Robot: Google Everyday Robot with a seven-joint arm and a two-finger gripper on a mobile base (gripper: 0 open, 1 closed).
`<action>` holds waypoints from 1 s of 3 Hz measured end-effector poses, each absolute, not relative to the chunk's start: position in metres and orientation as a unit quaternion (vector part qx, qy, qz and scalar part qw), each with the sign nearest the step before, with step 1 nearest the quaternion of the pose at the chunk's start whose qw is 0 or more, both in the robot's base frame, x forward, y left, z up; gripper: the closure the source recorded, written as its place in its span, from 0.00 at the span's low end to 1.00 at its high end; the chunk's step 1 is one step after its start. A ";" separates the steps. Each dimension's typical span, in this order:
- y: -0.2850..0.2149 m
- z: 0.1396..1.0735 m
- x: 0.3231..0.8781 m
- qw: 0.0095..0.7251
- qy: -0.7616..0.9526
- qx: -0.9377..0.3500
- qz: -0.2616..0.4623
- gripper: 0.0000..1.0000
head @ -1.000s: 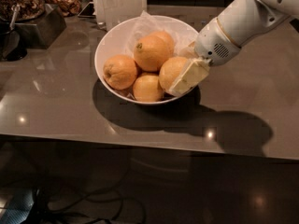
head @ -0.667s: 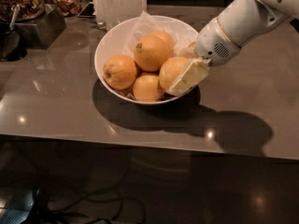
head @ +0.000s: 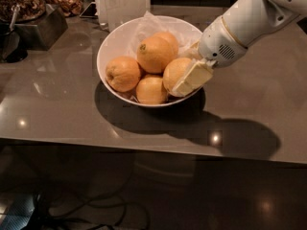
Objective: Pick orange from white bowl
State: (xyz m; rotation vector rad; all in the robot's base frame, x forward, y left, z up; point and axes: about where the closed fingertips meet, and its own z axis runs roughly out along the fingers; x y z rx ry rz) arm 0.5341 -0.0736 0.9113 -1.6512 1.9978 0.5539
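The grey table comes first, its front edge catching the arm's shadow. On it sits the white bowl, holding five fruit. The orange lies at the bowl's right side, against the rim. That is the side open to the arm, which likely explains the slanting reach. The gripper rests against its near-right flank, but whether it has clamped I cannot tell. Behind, paper lining cushions the pile.

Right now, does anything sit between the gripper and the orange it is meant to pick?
No. In the camera view the gripper overlaps the right side of the orange inside the white bowl; nothing shows between them.
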 end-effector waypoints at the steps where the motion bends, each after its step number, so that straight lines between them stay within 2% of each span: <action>1: -0.073 0.926 0.522 0.272 0.722 -0.611 0.178 1.00; 3: -0.083 0.931 0.520 0.287 0.730 -0.598 0.166 1.00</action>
